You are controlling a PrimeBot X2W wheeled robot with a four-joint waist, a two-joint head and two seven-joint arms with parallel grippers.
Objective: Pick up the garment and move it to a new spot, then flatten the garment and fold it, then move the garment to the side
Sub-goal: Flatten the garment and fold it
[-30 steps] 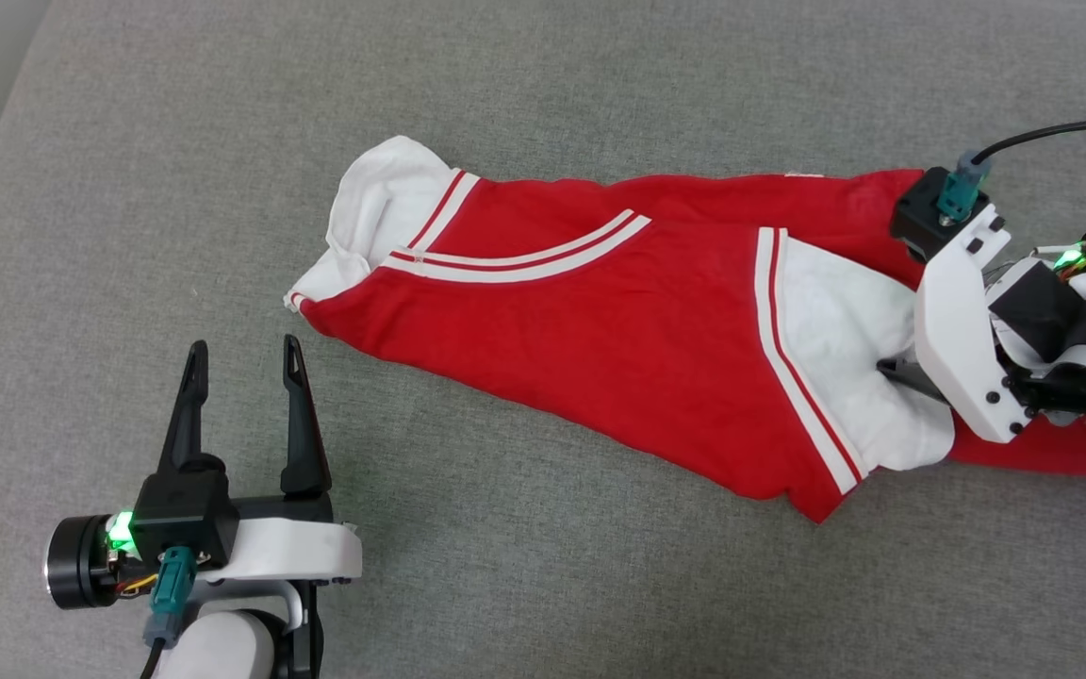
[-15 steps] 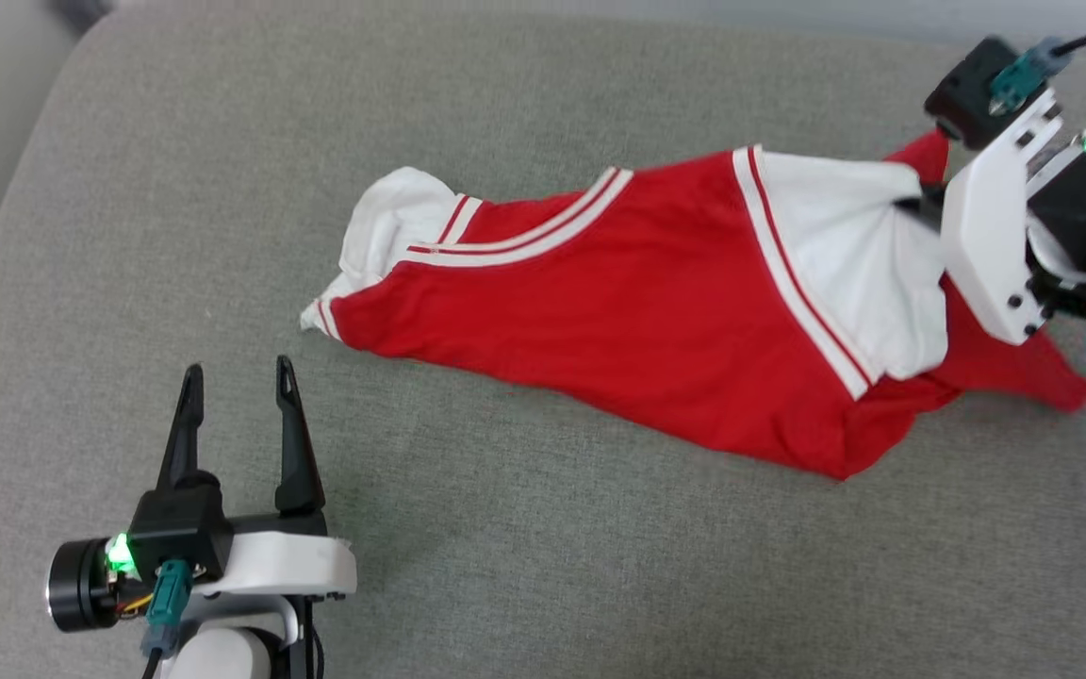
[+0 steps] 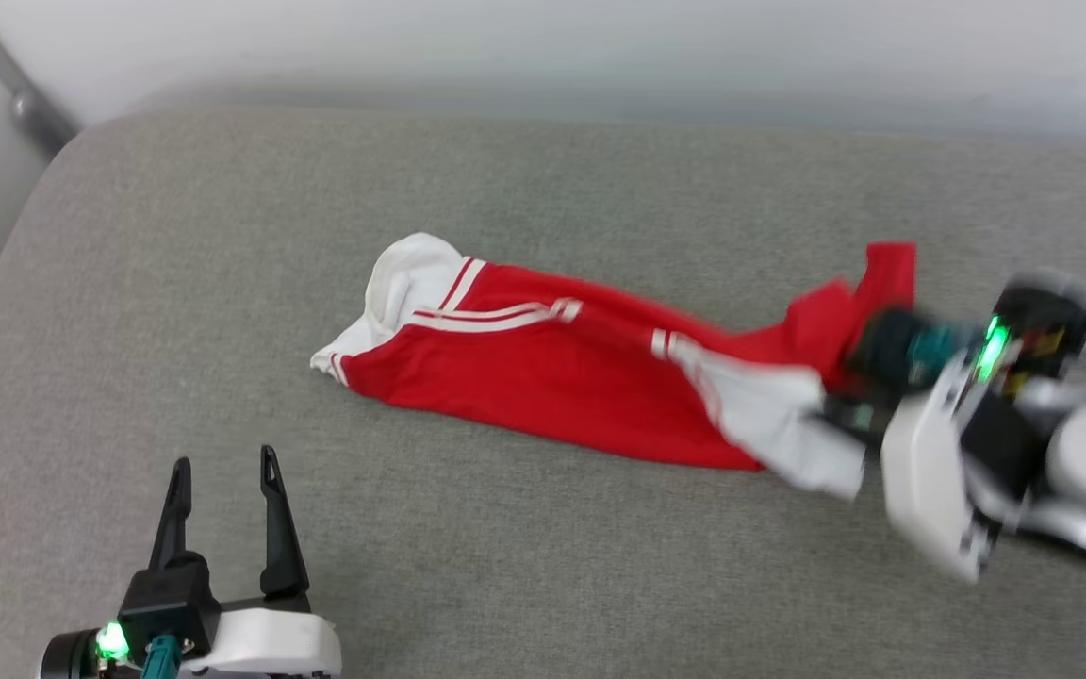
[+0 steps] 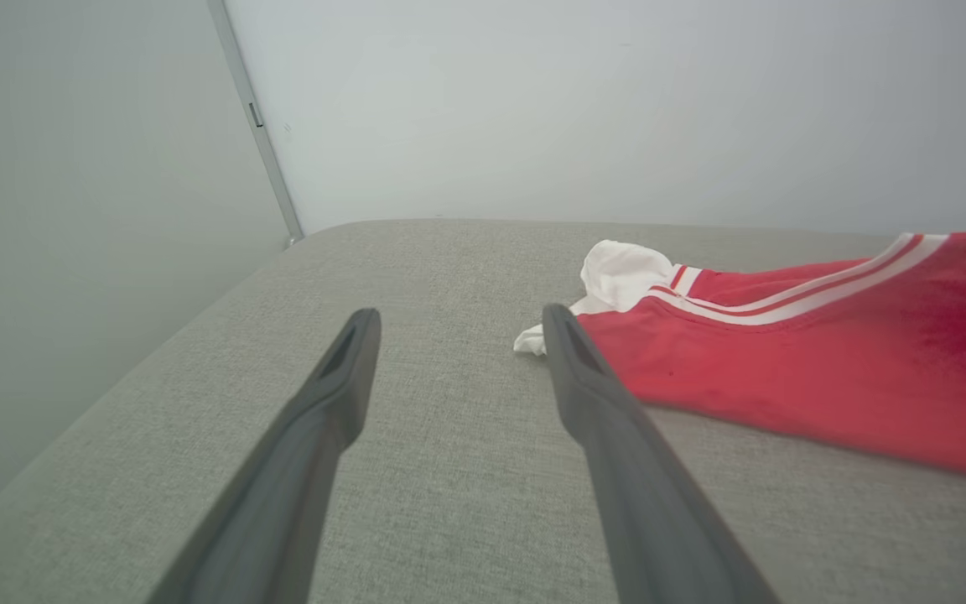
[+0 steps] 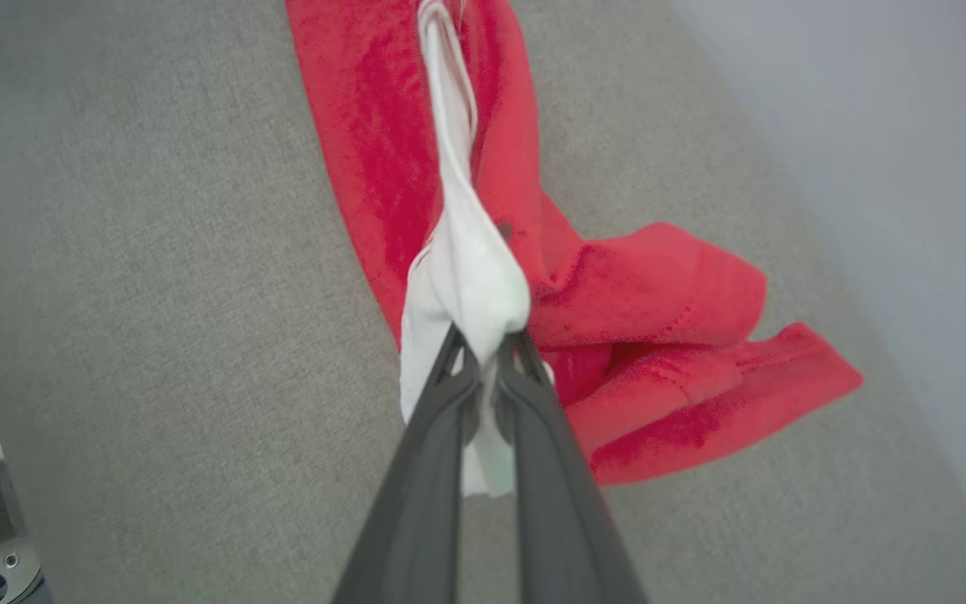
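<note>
The garment [image 3: 552,387], a red jersey with white sleeves and striped trim, lies stretched across the grey cushion [image 3: 505,189]. My right gripper [image 5: 483,348] is shut on its white sleeve [image 5: 470,268], lifting that end so the cloth hangs bunched; in the head view this gripper [image 3: 835,415] is blurred at the right. The other white sleeve [image 3: 406,278] rests on the cushion at the left. My left gripper [image 3: 221,471] stands open at the lower left, short of the garment [image 4: 827,361], its right finger [image 4: 584,377] close to the sleeve tip.
A pale wall [image 3: 543,47] rises behind the cushion's far edge, with a grey pipe [image 3: 20,90] at the back left corner. Bare cushion [image 5: 156,252] lies in front of and left of the garment. The cushion's left edge [image 4: 156,352] meets another pale wall.
My right gripper shut on the white sleeve and pulled that end up and leftward, bunching the garment narrower. The head camera tilted up, bringing the wall into view. The left gripper stayed open.
</note>
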